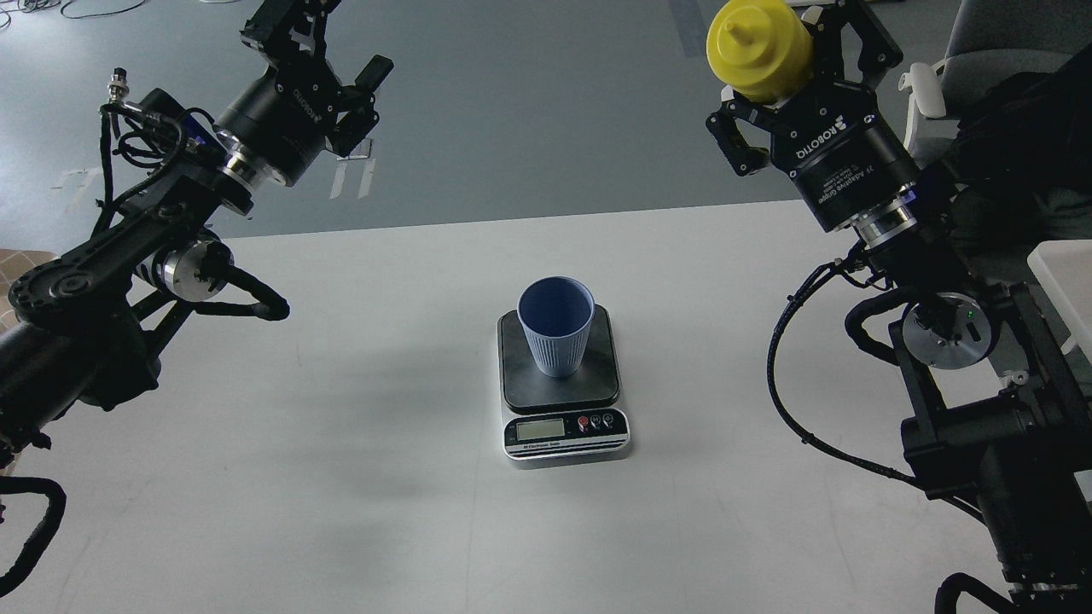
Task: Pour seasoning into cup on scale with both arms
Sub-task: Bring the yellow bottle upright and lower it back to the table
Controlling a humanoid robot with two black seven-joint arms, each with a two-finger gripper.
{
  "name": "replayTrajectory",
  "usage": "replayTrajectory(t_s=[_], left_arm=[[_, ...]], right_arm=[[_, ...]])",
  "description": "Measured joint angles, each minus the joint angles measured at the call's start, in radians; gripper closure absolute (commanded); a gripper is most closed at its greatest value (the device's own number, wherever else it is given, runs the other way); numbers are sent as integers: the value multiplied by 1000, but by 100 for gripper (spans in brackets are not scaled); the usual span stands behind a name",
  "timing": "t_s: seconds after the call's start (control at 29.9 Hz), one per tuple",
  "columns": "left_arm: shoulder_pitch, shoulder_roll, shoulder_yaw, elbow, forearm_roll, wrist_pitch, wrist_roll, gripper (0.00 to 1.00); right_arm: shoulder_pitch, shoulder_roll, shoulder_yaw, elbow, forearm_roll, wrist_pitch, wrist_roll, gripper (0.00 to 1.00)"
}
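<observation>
The yellow bottle [759, 49] was clamped in the right gripper [798, 64] at the upper right, its base hidden. The left gripper [294, 26], upper left, was wide open and empty. The cup [556, 327] stood on the scale [563, 384] at centre.

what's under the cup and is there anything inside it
The cup stands upright on the dark plate of the scale, which sits on the white table. The visible inner wall looks bare and empty; the cup's base covers the plate beneath it.
</observation>
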Motion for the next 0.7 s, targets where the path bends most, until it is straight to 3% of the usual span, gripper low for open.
replayTrajectory(t_s=[0.43,0.7], left_arm=[[-15,41,87,-21,9,6,0,2],[-17,55,104,-46,10,10,0,2]], right_arm=[[-239,0,59,-93,198,41,99,100],[-286,0,89,-142,286,41,118,100]])
